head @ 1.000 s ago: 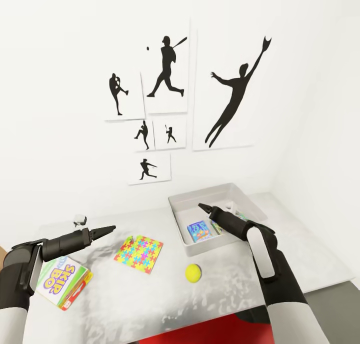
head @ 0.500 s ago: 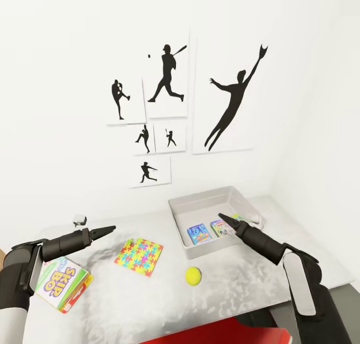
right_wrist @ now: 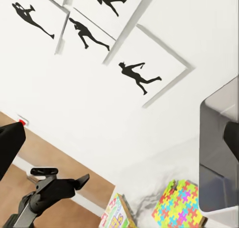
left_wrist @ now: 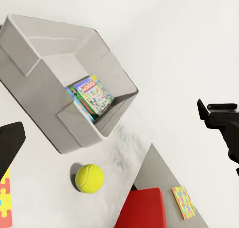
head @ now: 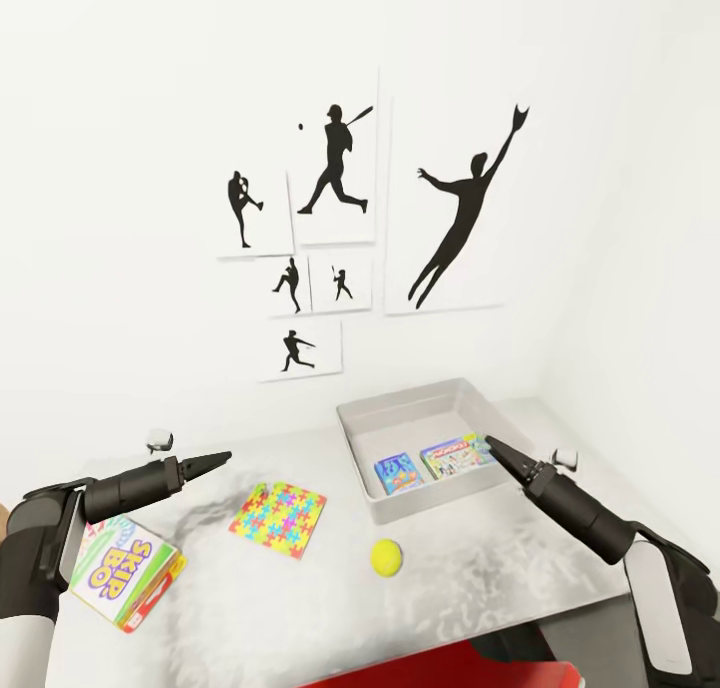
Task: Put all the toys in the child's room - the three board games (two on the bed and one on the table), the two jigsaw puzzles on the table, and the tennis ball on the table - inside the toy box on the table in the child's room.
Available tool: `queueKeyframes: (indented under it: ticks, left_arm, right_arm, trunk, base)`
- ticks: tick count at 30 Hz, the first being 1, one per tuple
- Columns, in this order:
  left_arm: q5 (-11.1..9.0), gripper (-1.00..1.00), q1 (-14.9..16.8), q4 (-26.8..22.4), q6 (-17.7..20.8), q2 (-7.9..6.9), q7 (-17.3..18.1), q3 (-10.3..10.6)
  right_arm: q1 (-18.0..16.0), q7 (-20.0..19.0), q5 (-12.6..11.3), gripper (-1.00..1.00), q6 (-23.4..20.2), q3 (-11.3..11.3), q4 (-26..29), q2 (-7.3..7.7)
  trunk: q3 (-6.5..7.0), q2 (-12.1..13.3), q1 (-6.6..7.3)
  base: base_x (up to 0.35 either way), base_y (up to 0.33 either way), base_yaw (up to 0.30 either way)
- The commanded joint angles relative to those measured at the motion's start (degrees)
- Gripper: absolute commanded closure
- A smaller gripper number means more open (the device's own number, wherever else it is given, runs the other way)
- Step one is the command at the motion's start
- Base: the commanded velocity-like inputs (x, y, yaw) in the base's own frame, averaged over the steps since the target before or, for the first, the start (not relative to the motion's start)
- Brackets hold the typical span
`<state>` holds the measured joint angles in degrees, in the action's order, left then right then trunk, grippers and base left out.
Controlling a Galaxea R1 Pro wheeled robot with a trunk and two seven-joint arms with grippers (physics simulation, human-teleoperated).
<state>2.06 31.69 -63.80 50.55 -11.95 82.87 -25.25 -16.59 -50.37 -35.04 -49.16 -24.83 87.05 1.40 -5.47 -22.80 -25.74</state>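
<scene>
The light-grey toy box (head: 400, 400) stands at the back right of the table (head: 480, 568). Inside lie a small blue board game (head: 398, 471) and the green Monopoly box (head: 455, 455), which the left wrist view shows leaning against the wall (left_wrist: 92, 93). A jigsaw puzzle (head: 279, 518) lies flat mid-table, and the tennis ball (head: 386, 556) rests in front of the box. A printed Skip-Bo box (head: 120, 568) sits at the front left. My right gripper (head: 492, 442) hovers open just outside the box's near right corner. My left gripper (head: 222, 457) is open above the table, left of the puzzle.
Black sports-silhouette pictures (head: 335, 173) hang on the white wall behind. A red seat (head: 450, 668) sits under the front edge. The small pale objects at the left (head: 158, 438) and right (head: 563, 459) are my wrist cameras. Another puzzle square (left_wrist: 184, 202) lies on a grey surface beyond the table edge.
My right arm has pulled back out of the toy box toward the right, leaving the Monopoly box inside. The left arm has held still. The view has tilted slightly.
</scene>
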Motion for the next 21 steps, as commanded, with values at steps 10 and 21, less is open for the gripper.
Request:
queueKeyframes:
  ticks: [10, 21]
  left_arm:
    - [0.23, -1.0, 0.06, -0.01, 0.6, 0.0, 0.43, -0.13]
    - [0.15, -1.0, 0.04, -0.1, 0.76, -2.26, 2.45, -0.09]
  right_arm:
    - [0.15, -0.41, -0.44, -1.0, -0.25, -0.35, 0.0, 1.43]
    - [0.16, -0.38, -0.39, -1.0, -0.15, -0.3, -0.04, 1.49]
  trunk:
    - [0.82, -0.12, -0.04]
    - [1.85, -0.12, -0.04]
  base:
    - [0.0, 0.0, 0.0]
    - [0.0, 0.0, 0.0]
